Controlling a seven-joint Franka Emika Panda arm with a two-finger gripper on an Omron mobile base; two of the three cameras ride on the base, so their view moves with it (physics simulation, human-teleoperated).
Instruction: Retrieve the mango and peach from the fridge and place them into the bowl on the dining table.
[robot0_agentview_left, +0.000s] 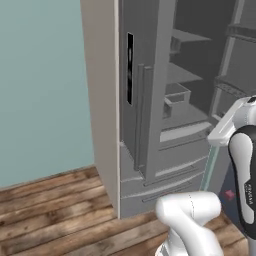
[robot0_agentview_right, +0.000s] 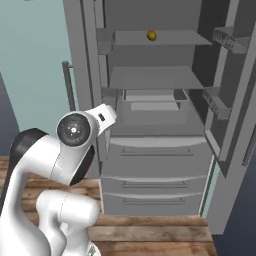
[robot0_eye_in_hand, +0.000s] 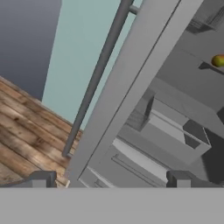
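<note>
Mango (robot0_agentview_right: 151, 35), a single yellow-green fruit with an orange blush, is sitting on the upper shelf (robot0_agentview_right: 160, 38) inside the fridge (robot0_agentview_right: 150, 165), near the shelf's middle and at about twelve o'clock in the right base view. In the hand view the same fruit (robot0_eye_in_hand: 218, 61) is showing at roughly two o'clock, well apart from the gripper (robot0_eye_in_hand: 109, 178), whose two dark fingertips (robot0_eye_in_hand: 41, 178) are standing wide apart with nothing between them. One fruit is showing in the fridge; two shelves are visible, and one open bin (robot0_agentview_right: 155, 102) is resting below the lower shelf (robot0_agentview_right: 155, 77). Both fridge doors are standing open, the left door (robot0_agentview_left: 142, 100) carrying a black display panel (robot0_agentview_left: 130, 67) and a vertical bar handle (robot0_eye_in_hand: 96, 74). The white arm (robot0_agentview_right: 65, 150) is folding up from the base, its elbow bent high and its hand reaching toward the left door's edge, above the wooden floor (robot0_agentview_left: 55, 210).
</note>
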